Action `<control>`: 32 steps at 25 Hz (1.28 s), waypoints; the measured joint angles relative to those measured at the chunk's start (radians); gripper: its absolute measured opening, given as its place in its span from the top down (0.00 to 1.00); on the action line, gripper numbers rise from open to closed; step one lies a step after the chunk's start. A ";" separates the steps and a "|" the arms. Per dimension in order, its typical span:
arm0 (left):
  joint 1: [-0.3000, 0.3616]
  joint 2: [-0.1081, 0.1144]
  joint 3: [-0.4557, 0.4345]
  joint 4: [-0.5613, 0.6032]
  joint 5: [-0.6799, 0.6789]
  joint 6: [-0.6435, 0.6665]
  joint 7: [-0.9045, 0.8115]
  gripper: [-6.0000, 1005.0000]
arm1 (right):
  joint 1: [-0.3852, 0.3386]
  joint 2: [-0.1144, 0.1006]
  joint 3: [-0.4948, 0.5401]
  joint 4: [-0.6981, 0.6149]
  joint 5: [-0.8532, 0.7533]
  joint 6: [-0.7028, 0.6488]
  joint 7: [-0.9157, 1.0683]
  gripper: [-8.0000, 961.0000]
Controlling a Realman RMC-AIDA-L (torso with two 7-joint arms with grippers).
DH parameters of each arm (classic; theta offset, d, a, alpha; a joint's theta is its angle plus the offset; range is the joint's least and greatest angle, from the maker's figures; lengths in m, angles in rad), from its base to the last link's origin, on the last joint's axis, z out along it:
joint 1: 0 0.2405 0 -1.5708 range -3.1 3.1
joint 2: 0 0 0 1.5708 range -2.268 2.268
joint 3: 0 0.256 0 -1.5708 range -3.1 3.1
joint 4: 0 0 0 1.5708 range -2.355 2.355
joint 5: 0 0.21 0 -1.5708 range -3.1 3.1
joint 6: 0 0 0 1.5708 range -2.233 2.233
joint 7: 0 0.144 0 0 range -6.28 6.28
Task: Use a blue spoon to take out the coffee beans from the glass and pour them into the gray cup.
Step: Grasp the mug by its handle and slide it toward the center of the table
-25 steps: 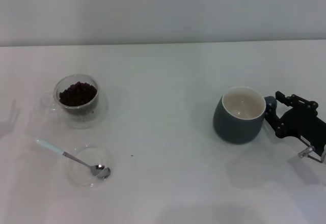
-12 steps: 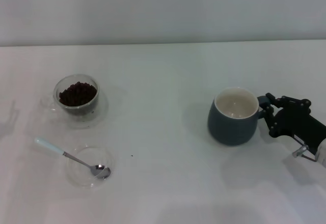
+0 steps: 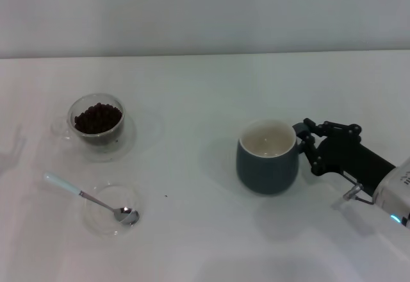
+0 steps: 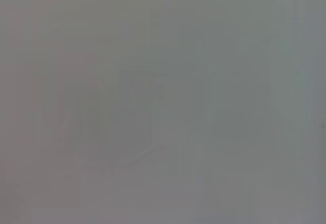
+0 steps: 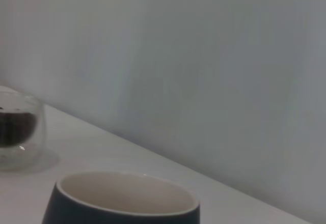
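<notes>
The gray cup stands right of the table's middle, its creamy inside bare. My right gripper is shut on its handle from the right side. The glass with the coffee beans stands at the far left. The blue spoon lies in front of the glass, its metal bowl resting in a shallow clear dish and its pale handle pointing left. The right wrist view shows the cup's rim close up, with the glass farther off. No left gripper shows in any view.
The glass stands straight on the table. A tiny dark speck sits on the white table between the dish and the cup. A pale wall runs along the table's back edge.
My right gripper has slid the gray cup leftward across the table, toward the middle, with the handle still held. Glass, spoon and dish have not moved.
</notes>
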 joint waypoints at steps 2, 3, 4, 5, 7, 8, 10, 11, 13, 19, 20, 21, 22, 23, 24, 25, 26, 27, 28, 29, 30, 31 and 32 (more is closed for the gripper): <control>0.000 0.000 0.000 0.000 0.000 0.000 0.000 0.21 | 0.001 0.001 -0.017 -0.011 0.002 0.002 0.001 0.84; 0.000 0.000 0.000 0.000 0.000 0.000 0.000 0.21 | 0.001 0.001 -0.027 -0.017 0.002 0.003 0.001 0.84; 0.000 0.000 0.000 0.000 0.000 0.000 0.000 0.21 | 0.002 0.002 -0.038 -0.023 0.002 0.005 0.001 0.84; 0.000 0.000 0.000 0.000 0.000 0.000 0.000 0.21 | 0.004 0.003 -0.050 -0.031 0.002 0.008 0.001 0.84; 0.000 0.000 0.000 0.000 0.001 0.000 0.000 0.21 | 0.008 0.004 -0.075 -0.046 0.002 0.016 0.002 0.84; 0.000 0.000 0.000 -0.001 0.001 0.000 0.000 0.21 | 0.010 0.004 -0.086 -0.053 0.002 0.020 0.002 0.83; 0.000 -0.001 0.001 -0.001 0.002 0.000 -0.001 0.21 | 0.013 0.004 -0.112 -0.072 0.002 0.033 0.002 0.83; 0.000 -0.002 0.001 -0.001 0.003 0.000 -0.003 0.21 | 0.014 0.005 -0.123 -0.080 0.002 0.037 0.002 0.83; 0.000 -0.002 0.001 -0.002 0.004 0.000 -0.013 0.21 | 0.016 0.005 -0.148 -0.096 0.002 0.042 0.000 0.83; 0.000 -0.002 0.002 -0.002 0.007 0.000 -0.028 0.21 | 0.028 0.006 -0.202 -0.118 0.001 0.049 -0.002 0.82; 0.000 -0.002 0.002 -0.002 0.008 0.000 -0.028 0.21 | 0.028 0.006 -0.208 -0.120 0.001 0.049 -0.004 0.82; 0.000 -0.001 0.002 -0.002 0.008 0.000 -0.028 0.21 | 0.028 0.006 -0.212 -0.121 0.000 0.049 -0.005 0.82; 0.000 -0.001 0.002 -0.002 0.009 0.000 -0.028 0.21 | 0.028 0.006 -0.215 -0.122 0.000 0.049 -0.007 0.82; 0.000 -0.001 0.002 -0.002 0.009 0.000 -0.028 0.21 | 0.029 0.006 -0.217 -0.122 -0.001 0.049 -0.007 0.82; 0.000 -0.001 0.001 -0.002 0.009 0.000 -0.028 0.21 | 0.029 0.006 -0.218 -0.122 -0.002 0.049 -0.007 0.82; 0.000 -0.001 0.001 -0.002 0.009 0.000 -0.028 0.21 | 0.029 0.006 -0.218 -0.122 -0.002 0.049 -0.007 0.82; 0.001 -0.001 0.001 -0.002 0.010 0.000 -0.028 0.21 | 0.030 0.006 -0.218 -0.122 -0.003 0.050 -0.007 0.82; 0.002 -0.001 0.001 -0.003 0.010 0.001 -0.028 0.21 | 0.031 0.006 -0.218 -0.123 -0.004 0.051 -0.007 0.82; 0.004 -0.001 0.001 -0.003 0.010 0.003 -0.028 0.21 | 0.032 0.006 -0.218 -0.123 -0.004 0.053 -0.008 0.82; 0.006 -0.001 0.001 -0.003 0.010 0.005 -0.028 0.21 | 0.034 0.006 -0.220 -0.123 -0.005 0.054 -0.008 0.82; 0.007 -0.001 0.001 -0.003 0.010 0.007 -0.028 0.21 | 0.036 0.006 -0.225 -0.123 -0.006 0.055 -0.011 0.82; 0.008 -0.001 0.001 -0.003 0.010 0.008 -0.028 0.21 | 0.037 0.006 -0.227 -0.123 -0.006 0.057 -0.014 0.81; 0.009 -0.001 0.001 -0.003 0.010 0.008 -0.028 0.21 | 0.039 0.006 -0.231 -0.123 -0.007 0.063 -0.018 0.81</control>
